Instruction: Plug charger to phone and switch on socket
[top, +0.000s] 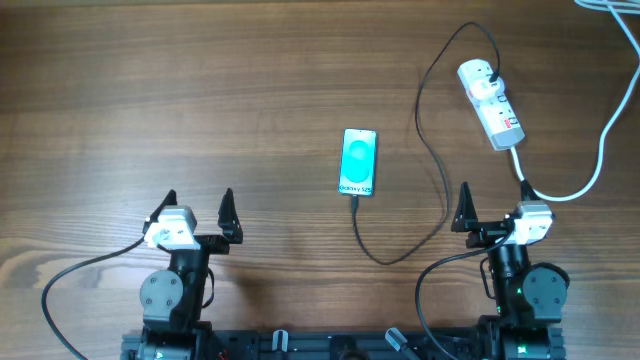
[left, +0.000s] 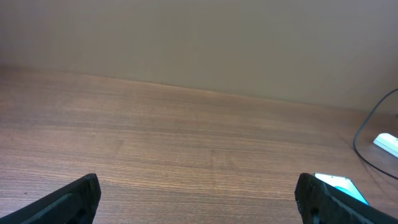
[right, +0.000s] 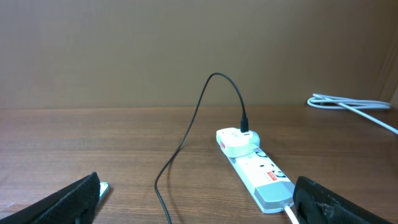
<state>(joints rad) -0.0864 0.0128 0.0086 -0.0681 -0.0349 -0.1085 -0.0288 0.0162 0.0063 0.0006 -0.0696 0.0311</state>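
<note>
My left fingers (top: 229, 212) are spread wide and grasp nothing; on the left wrist camera (left: 74, 200) only bare desk (left: 186, 143) shows between them. My right fingers (top: 464, 208) are released too, splayed apart and empty on their own camera (right: 68, 202). Both pairs sit at the near edge of the desk (top: 150, 90), well apart from each other.

The phone (top: 359, 161) lies flat near the middle, screen up and lit teal, at about 2 o'clock from the left fingers and 10 o'clock from the right ones. The charger (top: 443, 195) meets the phone's near short edge. I cannot tell whether its tip is fully seated. From there the black cable loops toward 5 o'clock, then climbs toward 12 and curves over into a white adapter (top: 480, 78) on the socket (top: 493, 105).

The socket rests at 2 o'clock from the phone, lying slantwise. Red marks show on its top in the right wrist view (right: 272, 176). I cannot read the switch position. Its white cord (top: 600, 150) leaves the near end and sweeps off toward 1 o'clock.
</note>
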